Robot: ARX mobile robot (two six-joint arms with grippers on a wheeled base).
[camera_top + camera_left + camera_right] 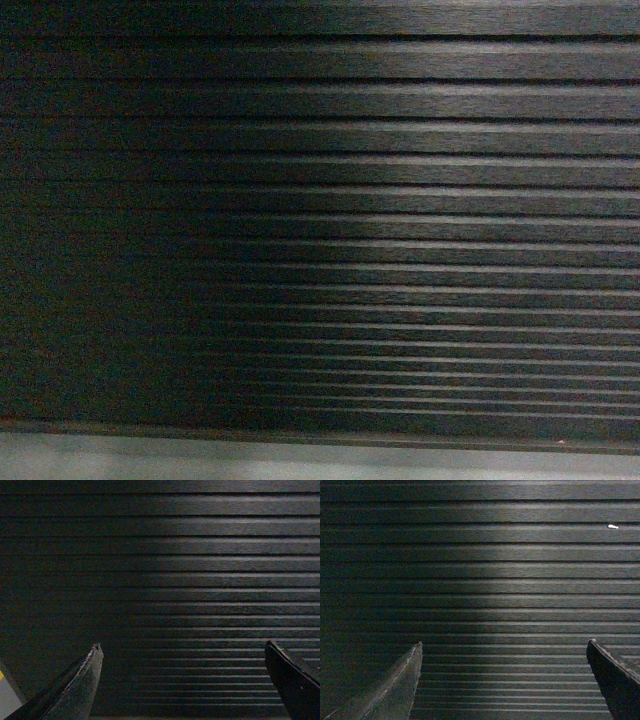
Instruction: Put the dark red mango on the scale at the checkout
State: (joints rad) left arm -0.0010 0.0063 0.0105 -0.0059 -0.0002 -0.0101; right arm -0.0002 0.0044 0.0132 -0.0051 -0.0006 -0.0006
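Note:
The checkout's ribbed black front panel (330, 230) fills the head view; its top is out of view. The dark red mango and the scale are out of view in every frame. In the left wrist view my left gripper (182, 647) is open, its two fingers far apart, with only the ribbed checkout panel (165, 570) behind them. My right gripper (504, 645) is likewise open and empty, facing the same ribbed checkout panel (485, 580) close up. Neither gripper shows in the head view.
A strip of pale grey floor (300, 462) runs along the bottom of the head view below the panel. A small white mark (613, 526) sits on the panel at the upper right of the right wrist view. A grey patch with a yellow bit (6, 697) shows at the left wrist view's lower left.

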